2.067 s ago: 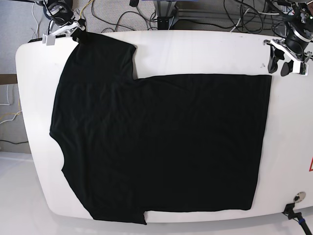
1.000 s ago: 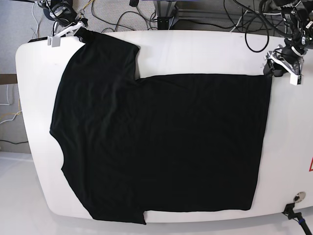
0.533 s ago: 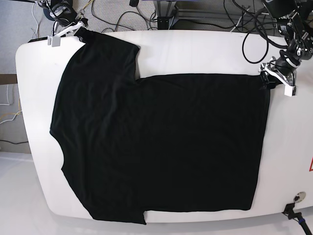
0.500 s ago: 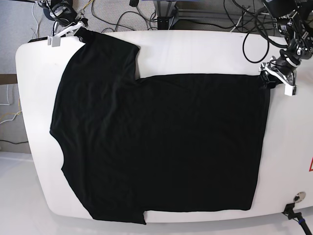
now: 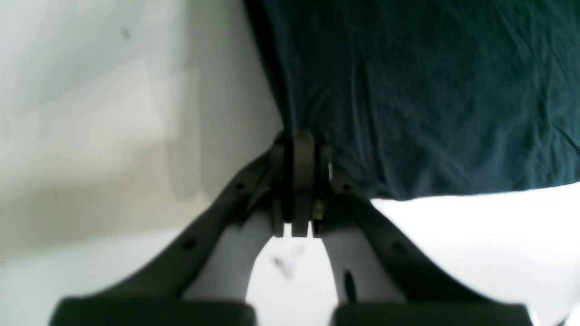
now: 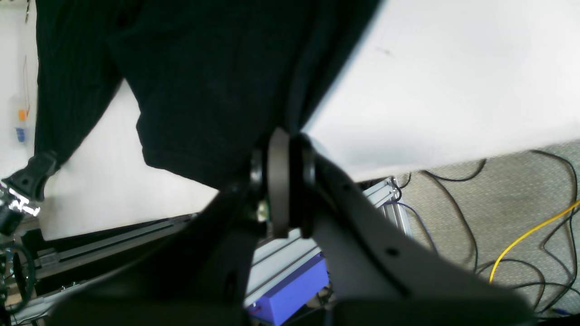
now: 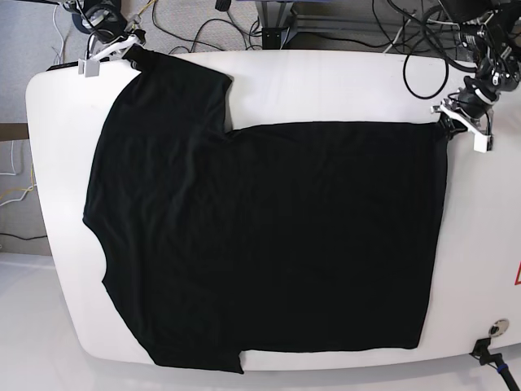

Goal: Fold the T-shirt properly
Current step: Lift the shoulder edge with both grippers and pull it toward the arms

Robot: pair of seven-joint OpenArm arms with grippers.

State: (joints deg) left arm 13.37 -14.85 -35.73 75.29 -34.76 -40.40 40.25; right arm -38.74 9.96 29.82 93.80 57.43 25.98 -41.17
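1. Gripping both far corners: T-shirt (image 7: pixel 269 236) lay flat on white table (image 7: pixel 342 85), filling most of base view, sleeves at upper left and lower left, hem edge along right side.
2. Left gripper (image 7: pixel 447 124) sat at upper right of base view, on shirt's top-right hem corner. Left wrist view showed its fingers (image 5: pixel 302 181) pressed together w/ dark cloth edge pinched between them, center frame.
3. Right gripper (image 7: pixel 134 52) sat at upper left of base view, on tip of upper sleeve, at table's far edge. Right wrist view showed tips closed on black fabric at center frame; cloth hung off the pinch w/ table edge, cables and floor visible behind.
4. Step, judged: both corners grasped, fold lift not yet begun; shirt otherwise unfolded.
5. Risks:
   - Left pinch looked thin, right at hem edge; cloth could slip out on lift.
   - Can't tell if left held one layer or two; a single layer would drag rest and bunch.
   - Uneven lift btwn arms would skew the fold line.
   - Right grip was near table edge; sleeve could sag off the side and snag on cables.
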